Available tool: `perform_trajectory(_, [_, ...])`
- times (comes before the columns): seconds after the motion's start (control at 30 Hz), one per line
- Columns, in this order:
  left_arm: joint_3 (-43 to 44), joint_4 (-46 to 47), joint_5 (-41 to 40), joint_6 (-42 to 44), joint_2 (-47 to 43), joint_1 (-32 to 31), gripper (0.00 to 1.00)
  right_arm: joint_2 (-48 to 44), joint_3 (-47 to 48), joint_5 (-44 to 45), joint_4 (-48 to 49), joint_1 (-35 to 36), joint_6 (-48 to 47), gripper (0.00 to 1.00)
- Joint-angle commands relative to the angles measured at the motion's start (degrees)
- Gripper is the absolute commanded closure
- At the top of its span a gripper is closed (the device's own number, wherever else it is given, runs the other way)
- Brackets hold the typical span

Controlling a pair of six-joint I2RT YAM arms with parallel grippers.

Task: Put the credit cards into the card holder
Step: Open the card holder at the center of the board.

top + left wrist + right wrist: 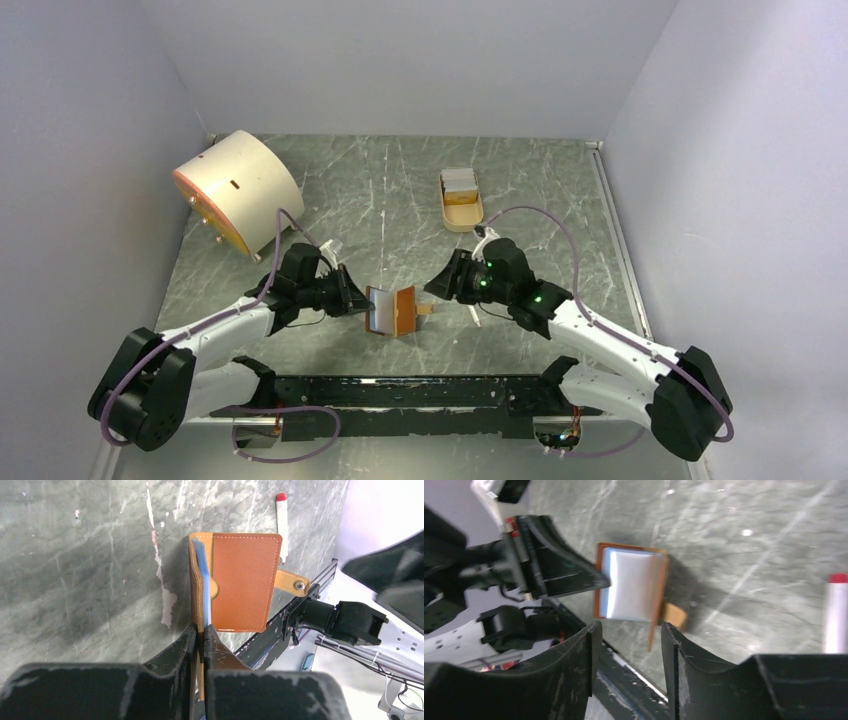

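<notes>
**A:** Closest to the lens in the left wrist view are the black fingers of the left gripper. How do they stand?

**B:** Pressed together, clamped on the near edge of the card holder. They pinch the blue-lined leaf, which stands up on edge, while the brown outer leaf stands swung part open towards the right arm.

**A:** Where is the holder on the table?

**B:** Near the front edge, between the two arms, and part open like a book. Its snap tab sticks out unfastened on the side away from the left arm.

**A:** And the right gripper?

**B:** Its jaws are apart with nothing between them. It hovers just beside the holder, facing the pale, shiny inside (whether a card sits in there, I cannot tell).

**A:** The credit cards?

**B:** Pale flat pieces lie in the far end of the tan tray, well apart from the holder.

**A:** Anything else about?

**B:** A white stick with a red cap lies on the table near the right gripper, and a big cream drum lies on its side at the far left.
</notes>
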Motion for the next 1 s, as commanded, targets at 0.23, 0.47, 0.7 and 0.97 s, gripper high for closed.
perform_trajectory(0.23, [2.17, -3.46, -1.90, -0.53, -0.98, -1.31, 0.91, 11.52, 6.84, 1.26, 9.45, 12.77, 4.84, 0.45])
perform_trajectory(0.47, [1.89, -3.60, -1.29, -1.73, -1.81, -1.53, 0.91, 22.98, 8.37, 0.16, 13.95, 15.76, 3.04, 0.32])
perform_trajectory(0.7, [0.75, -1.54, -0.07, -2.88, -2.44, -1.51, 0.91, 29.91, 7.34, -2.64, 19.09, 16.02, 3.18, 0.30])
perform_trajectory(0.97, [-0.58, -0.01, 1.08, -3.93, -3.02, -1.54, 0.91, 34.12, 7.20, -1.56, 21.79, 16.18, 3.54, 0.35])
